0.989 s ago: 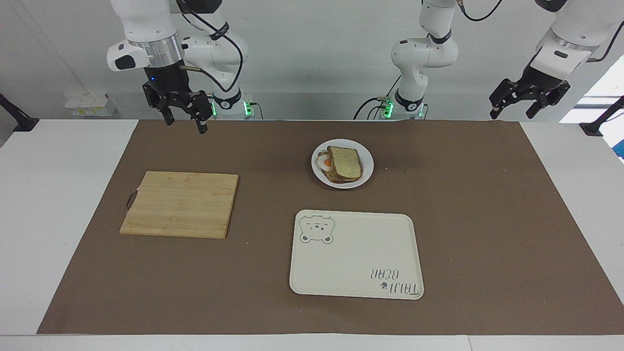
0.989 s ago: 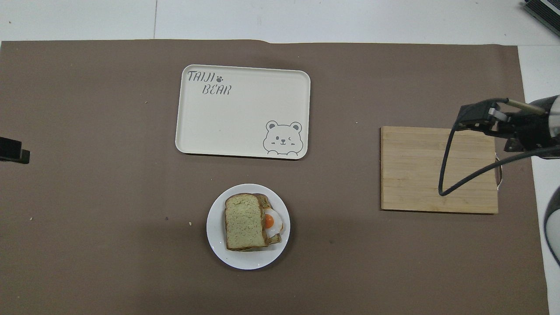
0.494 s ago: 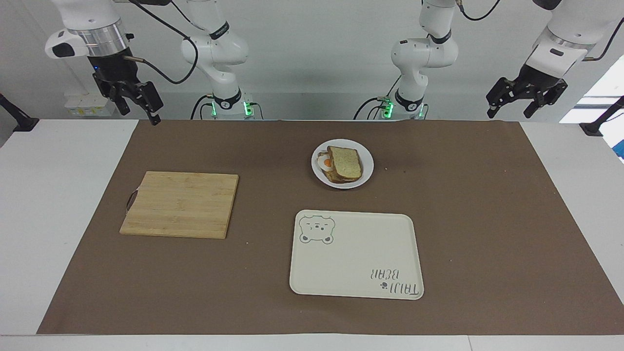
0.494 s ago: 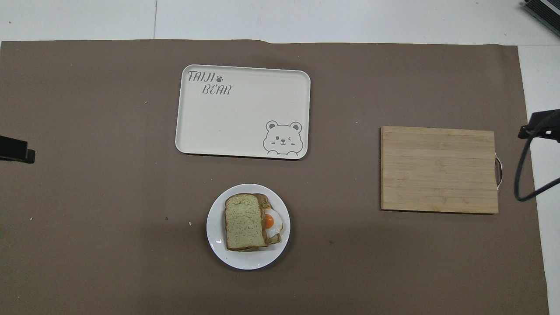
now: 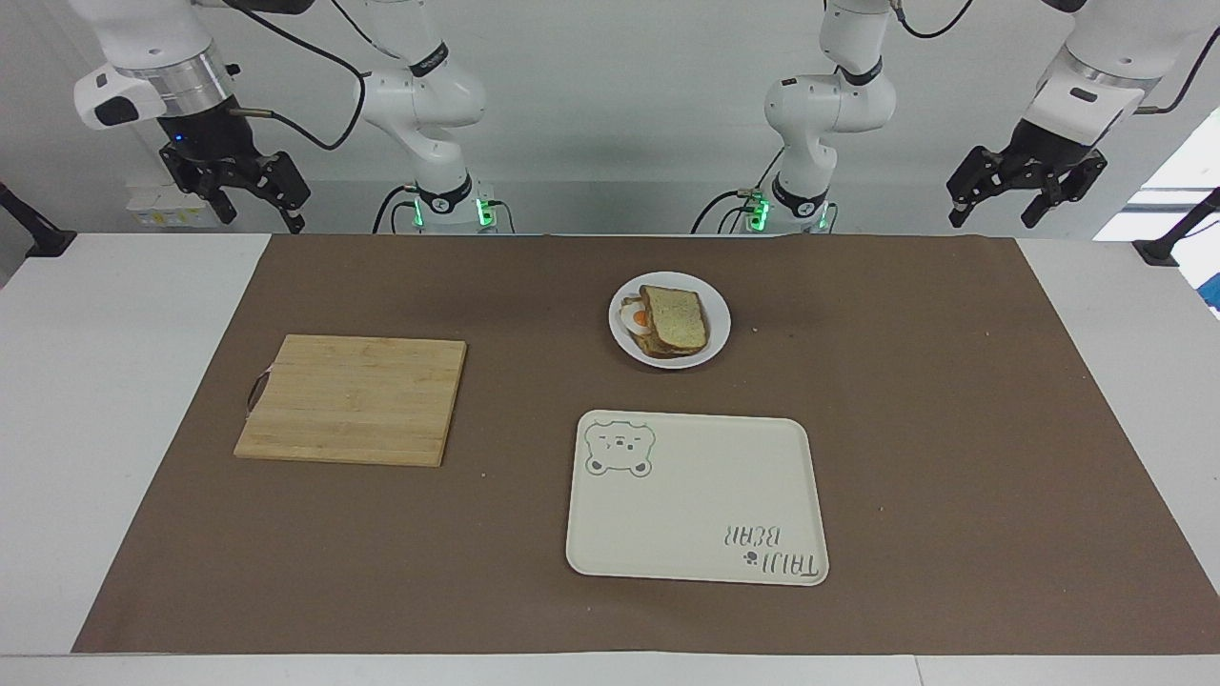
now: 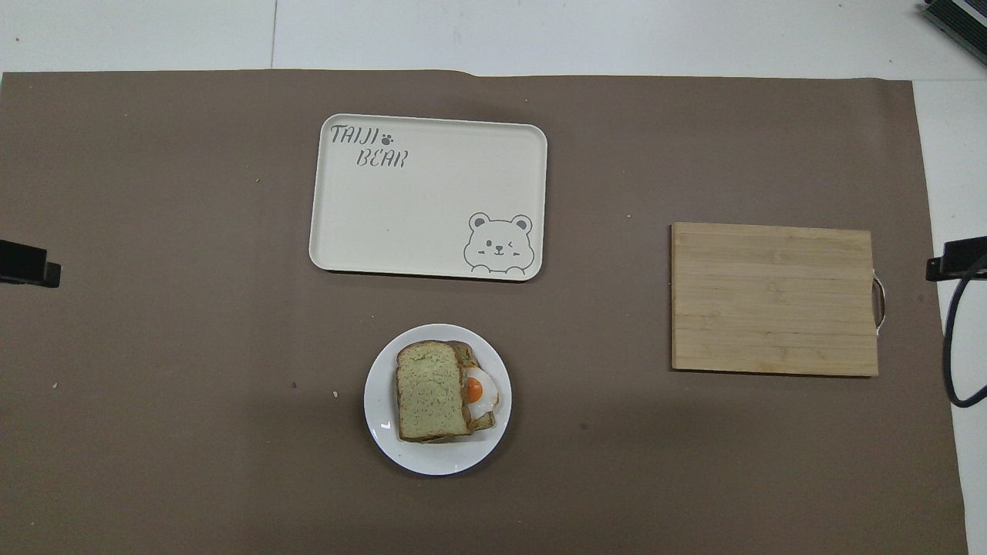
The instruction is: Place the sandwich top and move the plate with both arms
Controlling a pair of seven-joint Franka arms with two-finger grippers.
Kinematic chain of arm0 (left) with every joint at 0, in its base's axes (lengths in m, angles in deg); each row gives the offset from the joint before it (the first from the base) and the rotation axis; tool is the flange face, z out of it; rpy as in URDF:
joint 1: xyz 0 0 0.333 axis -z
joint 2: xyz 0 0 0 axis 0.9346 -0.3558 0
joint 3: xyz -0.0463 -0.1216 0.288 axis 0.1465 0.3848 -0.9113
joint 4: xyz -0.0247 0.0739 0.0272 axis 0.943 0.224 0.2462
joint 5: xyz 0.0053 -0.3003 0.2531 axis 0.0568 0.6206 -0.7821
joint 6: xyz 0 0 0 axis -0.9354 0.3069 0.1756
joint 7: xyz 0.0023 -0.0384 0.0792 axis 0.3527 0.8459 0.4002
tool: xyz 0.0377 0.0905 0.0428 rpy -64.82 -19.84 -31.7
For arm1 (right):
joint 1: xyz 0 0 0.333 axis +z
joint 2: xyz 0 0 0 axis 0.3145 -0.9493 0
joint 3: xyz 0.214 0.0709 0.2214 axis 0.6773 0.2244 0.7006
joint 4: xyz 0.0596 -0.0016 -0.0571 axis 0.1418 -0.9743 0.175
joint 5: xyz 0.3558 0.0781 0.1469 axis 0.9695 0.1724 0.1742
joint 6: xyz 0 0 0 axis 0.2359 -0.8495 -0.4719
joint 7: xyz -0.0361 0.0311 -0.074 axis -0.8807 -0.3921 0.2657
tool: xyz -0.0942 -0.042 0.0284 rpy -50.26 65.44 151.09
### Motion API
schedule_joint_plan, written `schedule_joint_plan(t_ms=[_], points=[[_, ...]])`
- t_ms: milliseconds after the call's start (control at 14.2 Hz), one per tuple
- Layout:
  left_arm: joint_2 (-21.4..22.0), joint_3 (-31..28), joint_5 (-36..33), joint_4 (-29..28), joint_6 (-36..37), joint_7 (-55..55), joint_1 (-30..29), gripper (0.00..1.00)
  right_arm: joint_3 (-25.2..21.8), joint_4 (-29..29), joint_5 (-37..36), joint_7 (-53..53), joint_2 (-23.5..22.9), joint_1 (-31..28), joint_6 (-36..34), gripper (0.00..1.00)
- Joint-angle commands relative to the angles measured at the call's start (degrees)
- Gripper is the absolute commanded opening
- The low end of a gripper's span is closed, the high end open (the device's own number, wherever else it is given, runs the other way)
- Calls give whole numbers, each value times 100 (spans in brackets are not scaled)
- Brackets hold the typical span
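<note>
With the sandwich top (image 5: 675, 317) already on the egg, on the plate (image 5: 715, 333) nearer the robots than the bear tray (image 5: 696, 505), both open, empty tools (left tool (image 5: 1026, 186), right tool (image 5: 234, 186)) should grip opposite rims evenly.

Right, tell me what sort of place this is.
Probably a robot lab staged as a kitchen: four white jointed arms bolted at a table under brown paper, with a round white plate and bamboo cutting board as props.
</note>
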State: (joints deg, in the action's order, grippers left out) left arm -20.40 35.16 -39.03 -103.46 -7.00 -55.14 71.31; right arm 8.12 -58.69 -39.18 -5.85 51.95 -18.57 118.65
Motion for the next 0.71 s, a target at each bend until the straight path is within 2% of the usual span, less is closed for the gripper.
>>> schedule_joint_plan(t_ms=[0,282,636], points=[[-92,-11,-61,391,220,3,22,100,71,-72,-118,-207,17,24,91,100],[-426,-2,-61,1086,676,55,13,100,71,-79,-39,-163,-2,-11,47,100],[-541,-55,-87,1253,905,55,5,100,71,-237,-118,-119,94,41,82,100]])
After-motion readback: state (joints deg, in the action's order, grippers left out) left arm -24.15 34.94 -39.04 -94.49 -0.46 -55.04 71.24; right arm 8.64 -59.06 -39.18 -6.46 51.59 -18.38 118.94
